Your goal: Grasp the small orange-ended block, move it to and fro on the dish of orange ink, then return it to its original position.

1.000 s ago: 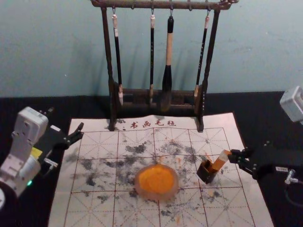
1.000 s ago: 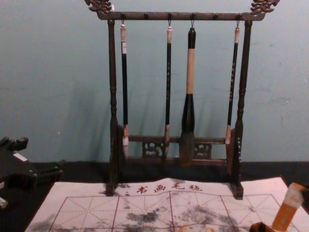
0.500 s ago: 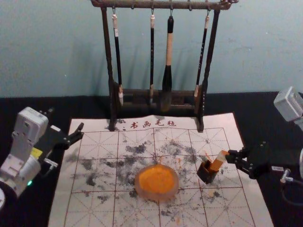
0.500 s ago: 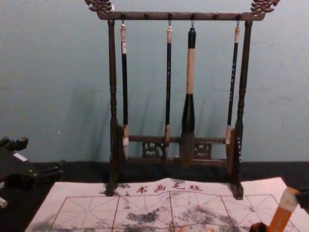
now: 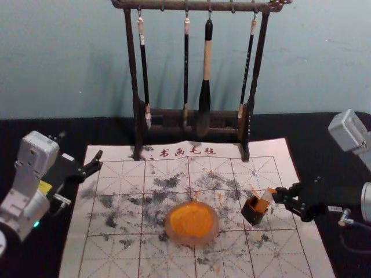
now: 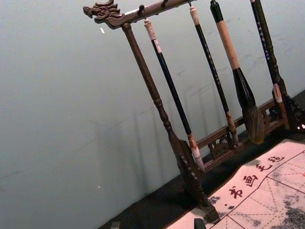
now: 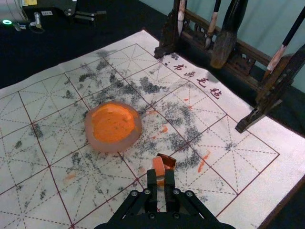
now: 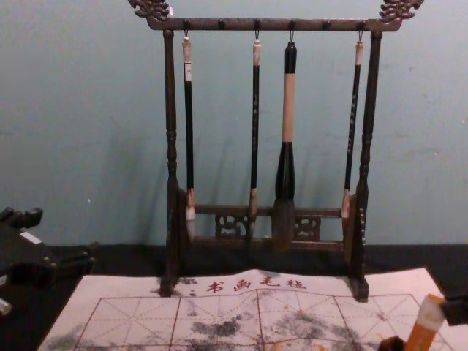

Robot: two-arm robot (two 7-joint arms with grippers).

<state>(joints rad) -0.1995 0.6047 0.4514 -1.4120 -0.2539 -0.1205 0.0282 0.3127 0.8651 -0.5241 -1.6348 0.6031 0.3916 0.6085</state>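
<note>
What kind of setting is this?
Probably a calligraphy workstation, perhaps in a lab: brushes hang on a rack, a gridded mat lies before it, and a dish holds orange ink.

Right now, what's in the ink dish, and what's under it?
The ink dish holds orange ink and sits on the stained, gridded sheet. The patch directly beneath is covered, so any stains there can't be seen.

On mat [image 5: 119,263], lower centre: dish [image 5: 192,240]; right of it, holder [image 5: 253,215] with block [image 5: 264,200] at mouth. Behind, upper centre: rack [image 5: 168,6] with 4 brushes [image 5: 207,63].
</note>
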